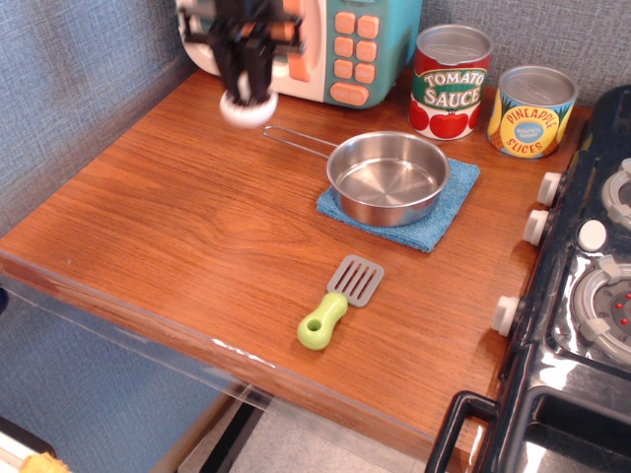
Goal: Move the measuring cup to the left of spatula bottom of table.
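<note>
We see the table [187,227] with the microwave [340,44] at its back edge and two cans to the right of it, the tomato sauce can [451,81] left of the pineapple can [532,110]. In front of the cans a pan [387,179] sits on a cloth [444,219], its wire handle reaching left. The spatula [340,301] lies nearer the front edge, before the pan. The stove [582,325] stands along the right side. At back left, the gripper [245,84] holds the measuring cup [247,108] above the table, in front of the microwave, left of the pan.
</note>
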Controlling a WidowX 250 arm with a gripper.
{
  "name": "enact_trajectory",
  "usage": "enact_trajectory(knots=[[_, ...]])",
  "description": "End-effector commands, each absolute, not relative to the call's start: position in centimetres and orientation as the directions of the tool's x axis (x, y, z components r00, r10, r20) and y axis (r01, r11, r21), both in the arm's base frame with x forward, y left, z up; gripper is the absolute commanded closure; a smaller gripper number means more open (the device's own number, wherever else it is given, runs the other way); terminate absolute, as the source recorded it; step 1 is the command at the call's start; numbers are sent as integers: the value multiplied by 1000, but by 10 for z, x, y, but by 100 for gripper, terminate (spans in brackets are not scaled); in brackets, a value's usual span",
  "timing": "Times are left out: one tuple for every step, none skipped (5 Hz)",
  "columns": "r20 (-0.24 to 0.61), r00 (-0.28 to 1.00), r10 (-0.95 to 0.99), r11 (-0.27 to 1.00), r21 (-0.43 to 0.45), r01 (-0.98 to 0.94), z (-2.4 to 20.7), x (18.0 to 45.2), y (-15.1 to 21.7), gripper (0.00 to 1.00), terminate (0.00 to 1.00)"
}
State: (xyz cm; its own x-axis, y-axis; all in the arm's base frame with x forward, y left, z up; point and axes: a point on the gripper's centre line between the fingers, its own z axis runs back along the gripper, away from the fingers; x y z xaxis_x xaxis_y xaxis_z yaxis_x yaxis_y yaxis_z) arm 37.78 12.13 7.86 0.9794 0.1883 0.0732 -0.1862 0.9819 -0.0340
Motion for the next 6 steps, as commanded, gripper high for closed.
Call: enact_trajectory(knots=[[112, 989, 98, 995, -32, -95, 93, 305, 106, 100, 0], [115, 993, 37, 999, -39, -33, 88, 287, 83, 100, 0], [111, 994, 15, 1000, -21, -13, 79, 282, 70, 100, 0], [103, 994, -30, 1000, 6, 29, 70, 279, 57, 100, 0], [90, 993, -72, 997, 33, 69, 60, 267, 43, 100, 0], [78, 992, -100, 994, 42, 97, 52, 261, 34, 100, 0]])
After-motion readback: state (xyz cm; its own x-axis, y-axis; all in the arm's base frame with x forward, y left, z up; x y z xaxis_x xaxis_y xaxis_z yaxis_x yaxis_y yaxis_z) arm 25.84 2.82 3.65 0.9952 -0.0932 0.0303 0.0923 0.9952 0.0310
